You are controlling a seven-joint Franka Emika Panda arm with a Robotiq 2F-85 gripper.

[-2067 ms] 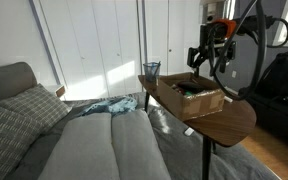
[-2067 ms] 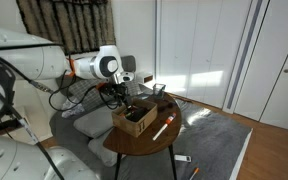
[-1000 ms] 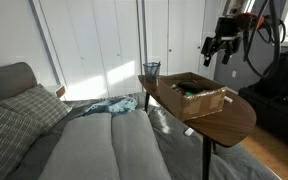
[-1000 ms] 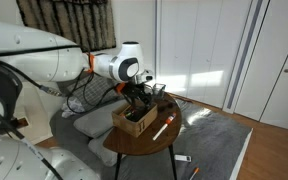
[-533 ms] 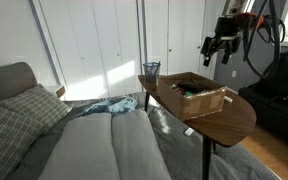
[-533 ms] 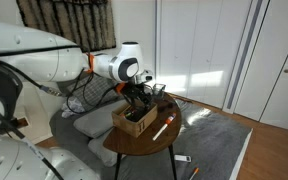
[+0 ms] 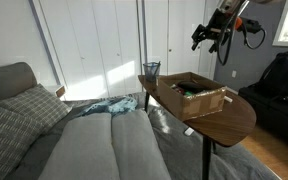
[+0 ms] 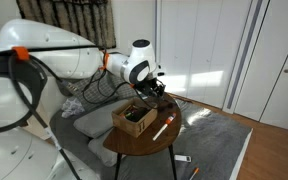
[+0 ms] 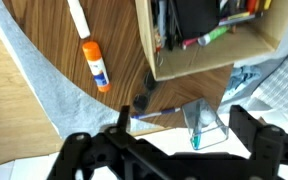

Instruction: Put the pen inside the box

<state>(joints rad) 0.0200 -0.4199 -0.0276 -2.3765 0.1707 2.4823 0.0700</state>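
Gripper (image 7: 211,40), fingers spread with nothing between them (clearest in the wrist view), hangs high above the box (image 7: 198,96). Pen (image 9: 161,25): slim dark stick inside the box, along the wall nearest the orange-and-white glue stick (image 9: 94,65). Mesh pen holder stands just outside a box corner. White marker (image 9: 77,17) lies beyond the glue stick on the wooden table (image 9: 119,40).

A home: grey sofa (image 7: 94,145) with plaid cushions (image 7: 9,125) lower left, white closet doors (image 7: 94,45) behind, wooden side table (image 7: 234,120) right.
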